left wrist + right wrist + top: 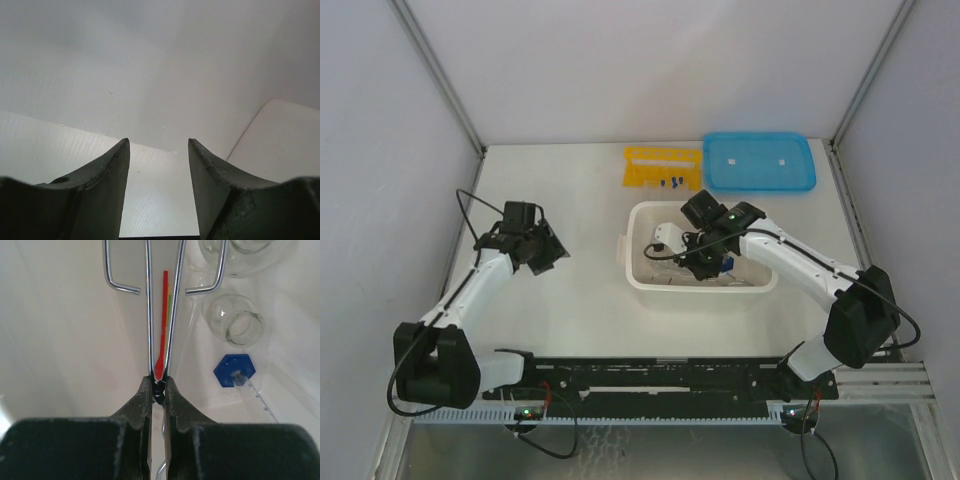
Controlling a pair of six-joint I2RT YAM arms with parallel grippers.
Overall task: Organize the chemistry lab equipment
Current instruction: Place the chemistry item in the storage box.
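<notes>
My right gripper (158,385) is down inside the big white tub (690,294), shut on the thin metal tongs (148,315), whose two wire arms run away from the fingertips. A red stick with a green edge (163,315) lies between those arms on the tub floor. To the right lie a small clear glass vessel (235,322) and a blue-capped tube (234,370). The yellow tube rack (663,166) stands behind the tub with blue-capped tubes (670,183) at its front. My left gripper (552,250) hangs open and empty over the bare table on the left (158,142).
A blue rectangular lid (760,162) lies at the back right beside the rack. Another glass vessel (250,252) sits at the tub's far end. The enclosure's walls close in the table on the left, back and right.
</notes>
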